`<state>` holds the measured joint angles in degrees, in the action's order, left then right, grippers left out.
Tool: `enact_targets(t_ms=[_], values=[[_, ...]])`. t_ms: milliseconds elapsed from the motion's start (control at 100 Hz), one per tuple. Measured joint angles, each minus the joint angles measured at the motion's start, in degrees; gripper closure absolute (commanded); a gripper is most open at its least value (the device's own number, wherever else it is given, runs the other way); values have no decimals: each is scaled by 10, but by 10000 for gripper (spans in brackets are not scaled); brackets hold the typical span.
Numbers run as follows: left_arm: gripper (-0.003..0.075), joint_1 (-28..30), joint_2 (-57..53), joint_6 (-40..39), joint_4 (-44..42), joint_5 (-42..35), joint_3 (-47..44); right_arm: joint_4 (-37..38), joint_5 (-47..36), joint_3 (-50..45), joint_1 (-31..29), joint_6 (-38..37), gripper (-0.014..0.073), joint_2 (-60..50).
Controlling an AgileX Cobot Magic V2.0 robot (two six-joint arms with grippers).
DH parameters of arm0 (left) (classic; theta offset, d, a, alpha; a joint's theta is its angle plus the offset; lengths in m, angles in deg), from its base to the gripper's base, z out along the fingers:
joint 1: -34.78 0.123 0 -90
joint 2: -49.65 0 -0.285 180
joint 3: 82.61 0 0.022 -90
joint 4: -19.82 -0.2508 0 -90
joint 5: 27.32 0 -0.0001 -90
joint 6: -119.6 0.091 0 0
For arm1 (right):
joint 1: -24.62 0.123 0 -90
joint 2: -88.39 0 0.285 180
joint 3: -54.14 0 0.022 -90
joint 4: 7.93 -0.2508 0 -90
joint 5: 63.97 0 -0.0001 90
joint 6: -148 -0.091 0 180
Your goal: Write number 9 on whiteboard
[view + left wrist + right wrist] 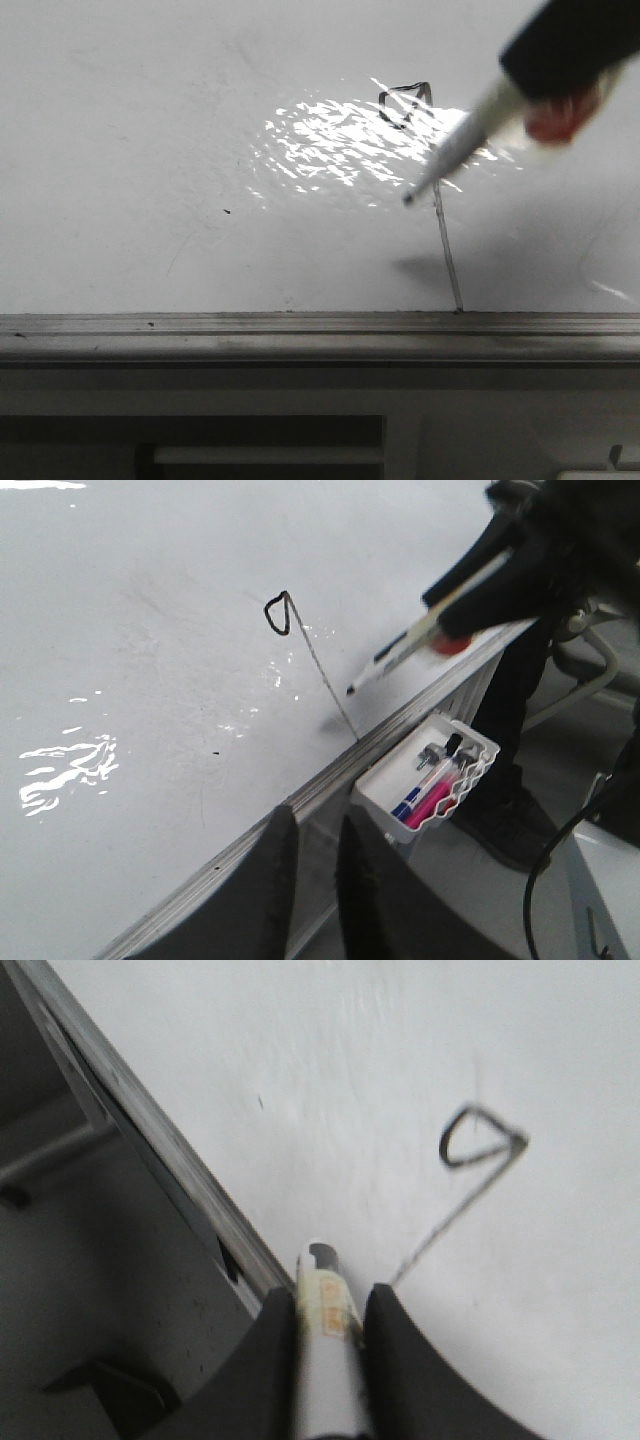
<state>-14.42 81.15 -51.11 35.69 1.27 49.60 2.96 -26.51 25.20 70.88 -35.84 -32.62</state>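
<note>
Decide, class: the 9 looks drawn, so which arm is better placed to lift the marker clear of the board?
Right. The right gripper is shut on the marker, whose tip sits beside the 9 on the whiteboard. The left gripper holds nothing and sits off the board's edge.

One whiteboard (150, 150) is lying under the arms, bearing one number 9 (425, 170). One white marker (455, 148) is sitting between the right gripper's (325, 1320) fingers. One white holder (425, 785) beside the board's rail is carrying several pens, count unclear.
</note>
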Motion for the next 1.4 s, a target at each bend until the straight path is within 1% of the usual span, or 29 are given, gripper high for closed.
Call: enact_targets(t_ms=[20,40,50,70,90,130,180,290,340,460,580,690,800,870,940,990,1010,1030,1060,1160,1330,1400], values=[[351,0,4,9,0,0,0,0,0,9,5,4,636,-2],[304,0,10,18,1,0,0,0,0,18,11,6,637,-6],[304,0,15,22,1,0,0,0,0,20,13,8,637,-7],[253,0,23,33,4,0,0,0,2,28,19,13,637,-8],[227,0,29,44,8,0,0,0,3,34,26,18,637,-8],[206,0,49,67,20,-1,0,0,7,42,39,34,637,-9],[212,0,76,98,43,-6,4,-6,16,46,54,57,640,-8],[278,0,148,188,116,-9,26,-27,37,46,87,118,657,8],[309,-1,181,252,153,-9,38,-32,39,46,101,137,657,19],[373,-19,255,378,220,-9,70,-37,23,46,129,157,657,36],[408,-41,317,438,245,-9,100,-37,-1,46,148,164,657,47],[408,-57,354,462,251,-9,121,-37,-6,46,154,164,657,56],[408,-63,379,469,252,-9,134,-37,-7,46,154,164,657,60],[435,-63,387,470,252,-12,138,-37,-8,46,154,164,657,60],[527,-63,392,471,253,-14,138,-36,-8,46,154,165,657,60],[624,-65,393,472,255,-14,138,-33,-9,46,154,165,657,60],[648,-65,393,472,256,-14,138,-33,-9,46,154,165,657,61],[699,-65,393,472,256,-12,138,-32,-10,46,154,165,657,61],[744,-66,393,472,257,-9,138,-31,-10,46,154,165,657,61],[741,-67,393,495,245,2,138,-36,-9,46,154,165,657,61],[741,-67,393,498,240,13,135,-43,-11,39,154,165,652,70],[741,-67,394,498,240,14,122,-51,-15,33,154,165,622,81]])
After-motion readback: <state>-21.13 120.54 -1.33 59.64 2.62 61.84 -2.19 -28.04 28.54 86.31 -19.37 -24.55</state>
